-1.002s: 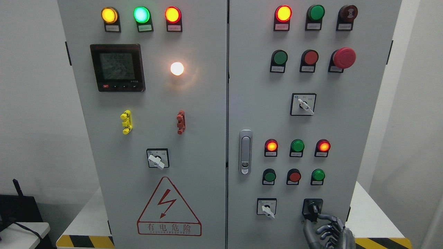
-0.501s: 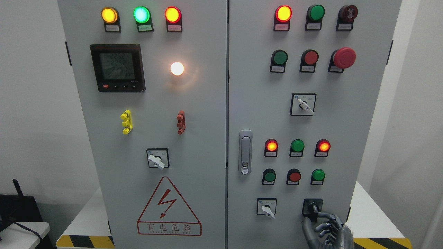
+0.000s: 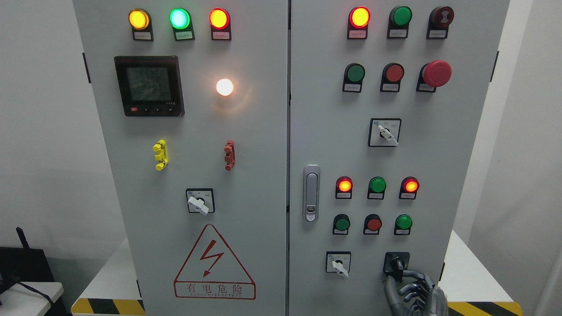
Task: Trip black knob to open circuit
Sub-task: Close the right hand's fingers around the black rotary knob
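Fingers: mine (image 3: pixel 406 275) are curling up from below, the upper two reaching to the underside of the black knob (image 3: pixel 397 265); they are pinching at its lower end, though how firmly I cannot tell, as the contact is small and dark against dark
Hand: my right hand (image 3: pixel 415 292) is coming in at the bottom right, knuckles bunched, palm facing the panel
Knob: it is sitting in its black square plate at the lower right of the right door (image 3: pixel 439 145), handle pointing roughly upright with a slight tilt
Slip risk: I am judging that a grip taken only at the tips is likely to slide off once I start twisting, leaving the circuit closed
Neighbour risk: the white selector (image 3: pixel 339 265) is standing just left of the knob, and the green button (image 3: pixel 403 222) above it; a hand skidding sideways could be knocking either one
Strain risk: twisting off-axis could be loading the handle instead of turning it
Other arm: my left is showing nowhere
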### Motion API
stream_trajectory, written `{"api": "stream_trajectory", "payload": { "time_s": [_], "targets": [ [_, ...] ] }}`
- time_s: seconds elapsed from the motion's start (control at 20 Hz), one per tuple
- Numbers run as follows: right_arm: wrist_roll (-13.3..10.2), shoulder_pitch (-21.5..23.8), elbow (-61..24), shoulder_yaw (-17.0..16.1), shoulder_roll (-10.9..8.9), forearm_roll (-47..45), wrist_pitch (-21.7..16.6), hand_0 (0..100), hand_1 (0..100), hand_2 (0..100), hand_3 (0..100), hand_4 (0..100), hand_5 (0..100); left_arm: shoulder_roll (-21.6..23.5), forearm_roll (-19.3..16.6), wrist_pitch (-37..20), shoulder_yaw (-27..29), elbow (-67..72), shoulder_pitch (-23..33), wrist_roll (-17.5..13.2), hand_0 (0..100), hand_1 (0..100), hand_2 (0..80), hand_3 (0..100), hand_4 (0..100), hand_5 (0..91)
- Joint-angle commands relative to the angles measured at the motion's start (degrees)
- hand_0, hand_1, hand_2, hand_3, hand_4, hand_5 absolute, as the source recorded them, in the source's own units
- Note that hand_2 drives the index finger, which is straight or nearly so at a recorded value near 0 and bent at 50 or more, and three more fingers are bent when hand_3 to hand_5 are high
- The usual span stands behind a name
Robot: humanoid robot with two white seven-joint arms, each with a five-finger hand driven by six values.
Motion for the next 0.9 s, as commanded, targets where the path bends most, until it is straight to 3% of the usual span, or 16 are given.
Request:
{"api": "stream_trajectory", "payload": {
  "time_s": [0.0, 0.85],
  "targets": [
    [0.0, -0.2, 0.2, 1.0, 0.04, 0.0, 0.0, 35, 78, 47, 81, 87, 98, 0.0, -1.9, 0.0, 0.0, 0.0, -0.4, 0.0, 12, 39, 0.0, 0, 0, 0.0],
    [0.0, -0.3, 0.1, 0.5, 0.13, -0.1, -0.1, 44, 75, 50, 83, 87, 98, 0.0, -1.8, 0.0, 0.0, 0.0, -0.4, 0.0, 12, 39, 0.0, 0, 0, 0.0]
  ]
}}
